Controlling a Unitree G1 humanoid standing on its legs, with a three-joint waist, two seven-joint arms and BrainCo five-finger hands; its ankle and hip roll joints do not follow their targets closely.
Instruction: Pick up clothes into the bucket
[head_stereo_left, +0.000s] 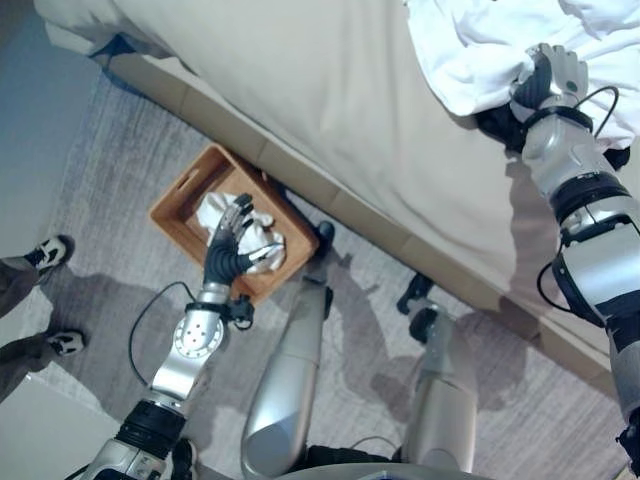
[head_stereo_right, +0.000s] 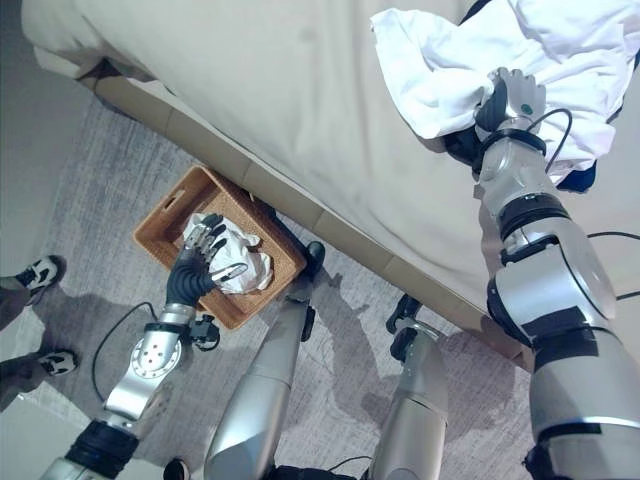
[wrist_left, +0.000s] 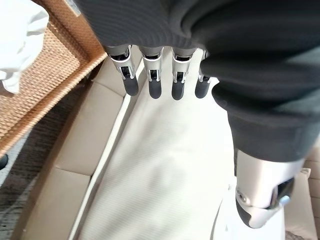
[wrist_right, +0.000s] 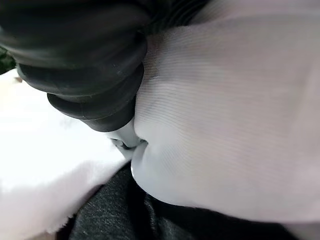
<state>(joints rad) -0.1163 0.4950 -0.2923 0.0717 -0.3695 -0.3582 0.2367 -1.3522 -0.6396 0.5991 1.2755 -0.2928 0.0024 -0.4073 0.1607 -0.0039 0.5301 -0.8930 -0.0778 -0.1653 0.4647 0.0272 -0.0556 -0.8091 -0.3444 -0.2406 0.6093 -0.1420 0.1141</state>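
At the far left of both eye views a person's shoes (head_stereo_left: 52, 252) stand on the grey carpet (head_stereo_left: 110, 170). Next comes a woven brown basket (head_stereo_left: 178, 205) on the carpet, close against the base of the bed (head_stereo_left: 330, 90), with a crumpled white cloth (head_stereo_right: 243, 262) lying inside it. The left robot hand (head_stereo_left: 228, 250) hovers over that cloth with its fingers spread and relaxed, grasping nothing. Its own wrist view confirms this: the straight dark-tipped fingers (wrist_left: 152, 82) point out over the beige side of the bed, the thumb stands apart, and a corner of the basket's weave (wrist_left: 55, 75) and a bit of the white cloth appear at one edge, apart from the fingers. Further right the beige bed runs diagonally across the eye views. At its far right end lies a heap of white clothing (head_stereo_right: 560, 50) with a dark garment (head_stereo_right: 460, 145) partly under it. The right robot hand (head_stereo_right: 512, 100) reaches into the edge of this white clothing, and the eye views show just its back and the dark wrist cover. The right wrist view adds the close detail: white fabric (wrist_right: 235, 115) is bunched tight against the ribbed cover, dark cloth below, and the fingers are buried, with this hand clenched on the clothing.
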